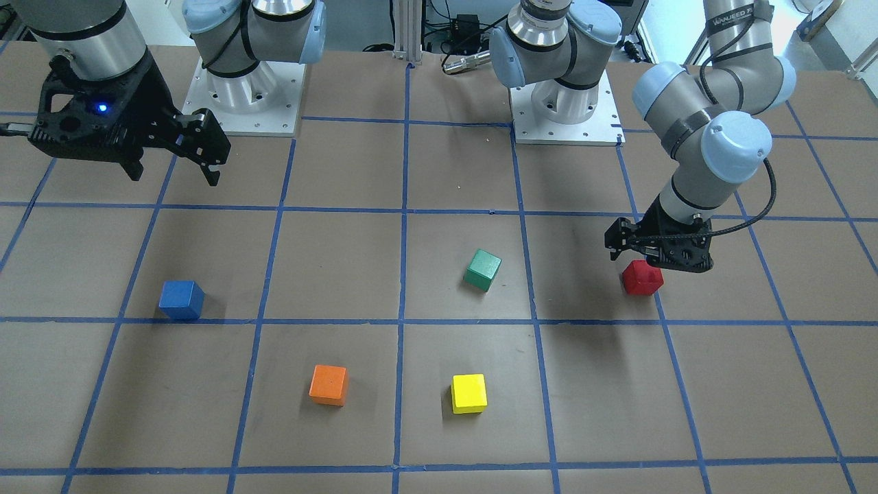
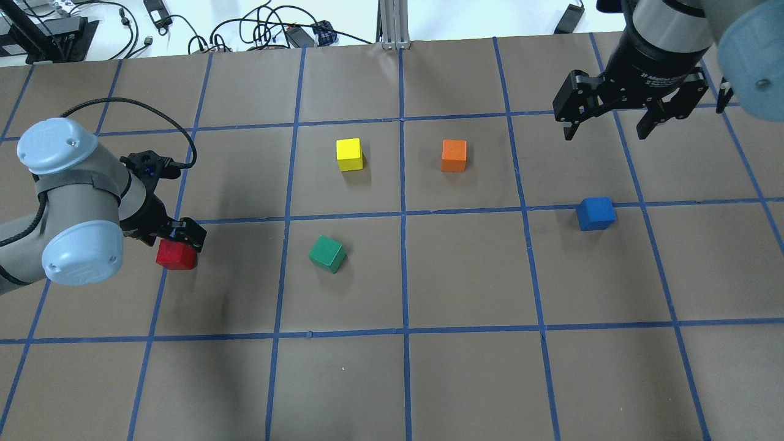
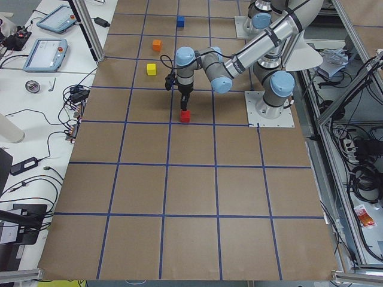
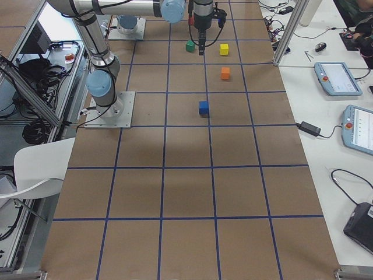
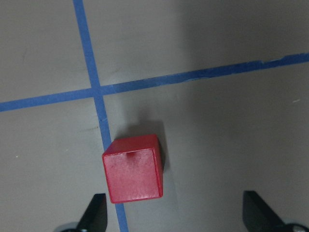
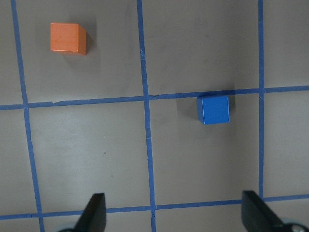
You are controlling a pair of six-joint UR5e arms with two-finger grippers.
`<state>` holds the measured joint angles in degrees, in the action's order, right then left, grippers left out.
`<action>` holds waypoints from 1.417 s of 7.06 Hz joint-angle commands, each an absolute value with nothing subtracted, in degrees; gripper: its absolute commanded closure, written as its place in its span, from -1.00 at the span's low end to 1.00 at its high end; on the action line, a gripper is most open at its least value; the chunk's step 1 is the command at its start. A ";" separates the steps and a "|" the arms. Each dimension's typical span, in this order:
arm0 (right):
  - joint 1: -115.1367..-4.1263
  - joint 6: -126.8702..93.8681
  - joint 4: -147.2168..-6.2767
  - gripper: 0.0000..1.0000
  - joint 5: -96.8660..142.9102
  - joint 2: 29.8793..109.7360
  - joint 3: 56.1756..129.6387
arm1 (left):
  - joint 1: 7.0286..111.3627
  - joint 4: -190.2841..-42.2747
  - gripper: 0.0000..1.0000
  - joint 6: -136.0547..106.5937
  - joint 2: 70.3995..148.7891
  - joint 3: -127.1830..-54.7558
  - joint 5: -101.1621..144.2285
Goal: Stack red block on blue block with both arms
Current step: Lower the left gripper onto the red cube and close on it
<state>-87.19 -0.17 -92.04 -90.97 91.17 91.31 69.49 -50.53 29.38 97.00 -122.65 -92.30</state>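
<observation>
Left pincer (image 5: 176, 217): fingers spread wide, nothing held. We find the red block (image 5: 133, 168) on the tabletop (image 2: 465, 275) just below it, ahead of the fingertips and nearer one finger than the other, lying over a blue tape line (image 5: 99, 111).

Right pincer (image 2: 606, 131): fingers apart, empty, hanging high over the tabletop. We note the blue block (image 6: 213, 109) below and ahead of it, against a tape line. An orange cube (image 6: 67, 37) lies farther ahead, off to one side. The two blocks are well apart, with blue tape between them.
</observation>
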 commanded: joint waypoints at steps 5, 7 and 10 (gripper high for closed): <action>-87.19 -0.26 -92.20 -1.00 -90.88 91.14 91.41 | 66.27 -42.80 0.41 31.20 104.59 -123.49 -92.37; -87.19 -0.26 -92.11 -1.00 -90.88 91.14 91.41 | 66.88 -43.50 0.92 30.41 103.89 -123.05 -92.46; -87.19 -0.18 -92.11 -1.00 -90.97 91.14 91.41 | 78.60 -46.47 0.91 19.84 101.35 -115.01 -92.90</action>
<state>-87.19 -0.18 -92.13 -90.94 91.14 91.40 72.65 -44.77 25.92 102.25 -119.66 -92.51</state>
